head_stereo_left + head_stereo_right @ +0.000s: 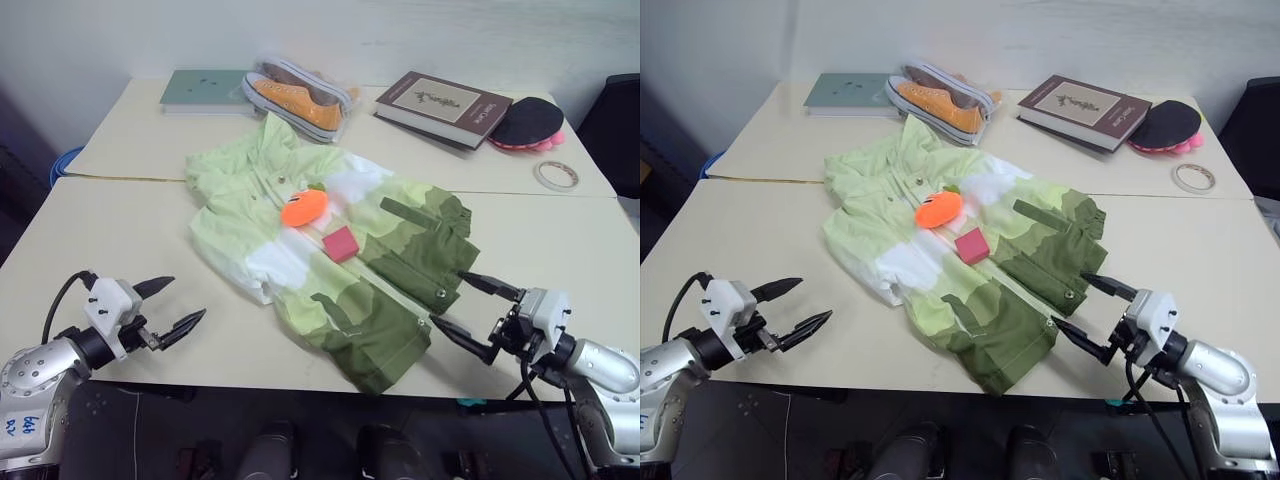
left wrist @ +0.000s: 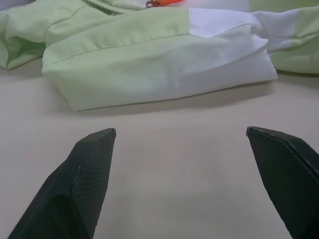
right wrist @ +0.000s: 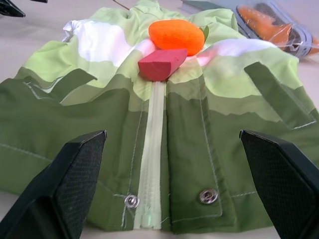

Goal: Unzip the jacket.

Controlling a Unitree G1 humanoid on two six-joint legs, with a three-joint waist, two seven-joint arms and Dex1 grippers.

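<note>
The bench is two cream tops pushed together, with a seam running across behind the jacket's middle. The jacket lies flat across that seam near the centre, collar toward the far side and dark olive hem at the near edge, its front closed with a pale zipper strip running up the middle. Open bench surface lies on both sides of the jacket.

The left arm reaches in from the near left corner, its claw released, fingers spread wide and pointing toward the jacket's white sleeve, hovering over bare surface well short of the fabric. The right arm comes in from the near right corner; its claw is also released, fingers wide apart, aimed at the jacket's olive hem, with the tips just beside the hem corner and the snap buttons.

Beyond the jacket's collar lie a pair of orange sneakers in a clear bag, a green book left of them, and a brown book to the right. A black-and-pink object sits beside that book, and a tape roll lies nearer, right of the jacket.

On the jacket's chest rest an orange plush toy and, just apart from it on the hem side, a red block.
</note>
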